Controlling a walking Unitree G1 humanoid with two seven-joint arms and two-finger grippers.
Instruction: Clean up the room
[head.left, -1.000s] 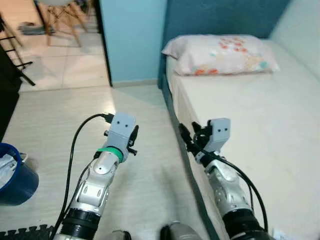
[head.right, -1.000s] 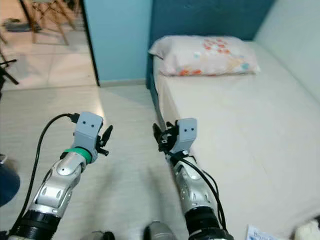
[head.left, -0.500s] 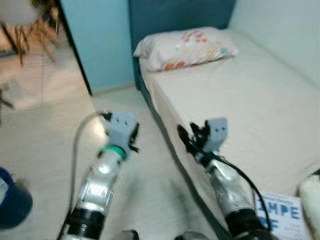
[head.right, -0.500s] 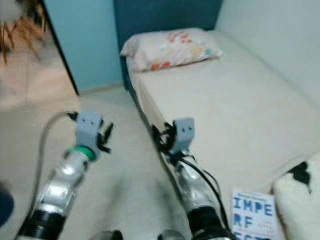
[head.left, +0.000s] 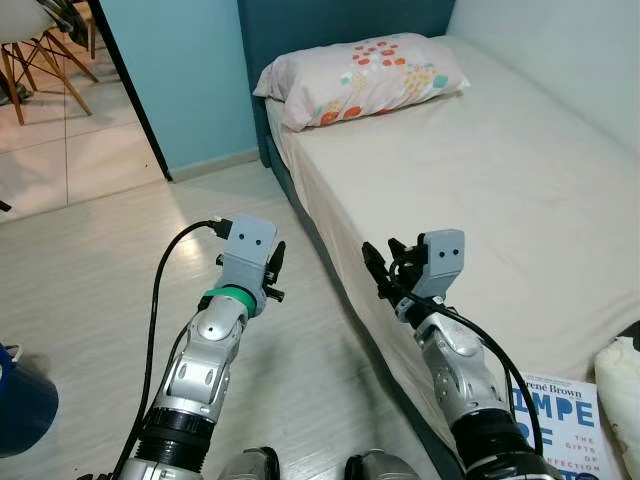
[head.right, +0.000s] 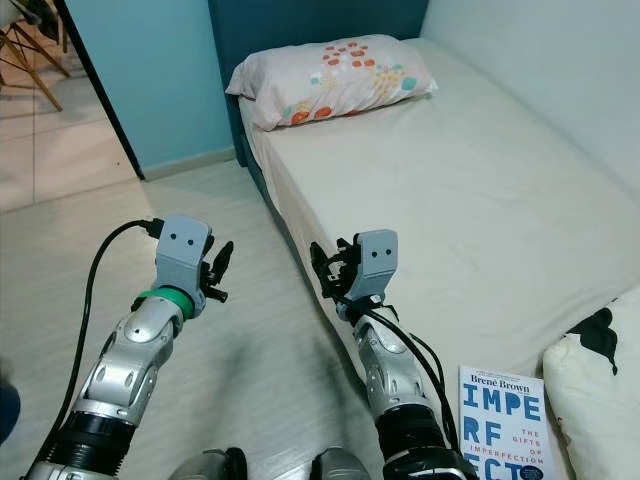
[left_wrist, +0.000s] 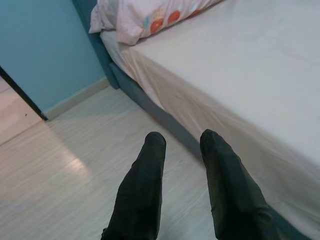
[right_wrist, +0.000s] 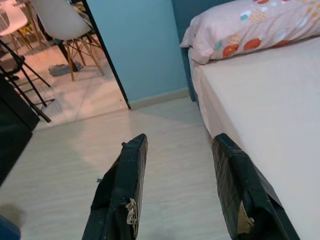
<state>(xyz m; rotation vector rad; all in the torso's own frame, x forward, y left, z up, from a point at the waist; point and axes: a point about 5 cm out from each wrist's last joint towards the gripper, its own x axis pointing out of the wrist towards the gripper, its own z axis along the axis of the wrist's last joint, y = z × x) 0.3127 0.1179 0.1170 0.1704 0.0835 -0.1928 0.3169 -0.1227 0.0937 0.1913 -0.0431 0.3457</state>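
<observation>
A white book with blue letters (head.right: 500, 425) lies on the bed (head.left: 500, 190) near its front right corner. Beside it is a white and black soft thing (head.right: 598, 362), cut off by the frame edge. A flowered pillow (head.left: 360, 75) rests at the head of the bed. My left gripper (head.left: 272, 268) hovers over the floor beside the bed, open with nothing between its fingers (left_wrist: 150, 165). My right gripper (head.left: 384, 272) is held over the bed's edge, open and holding nothing, its fingers (right_wrist: 125, 175) spread wide.
A dark blue bed frame (head.left: 330, 260) runs along the pale wood floor (head.left: 90, 260). A blue bin (head.left: 20, 412) stands at the lower left. A doorway beside the blue wall (head.left: 170, 70) leads to a tiled room with a chair (head.left: 40, 40).
The camera has swung to the right, bringing the book and the soft thing into view and pushing the blue bin to the edge. Both arms keep the same pose.
</observation>
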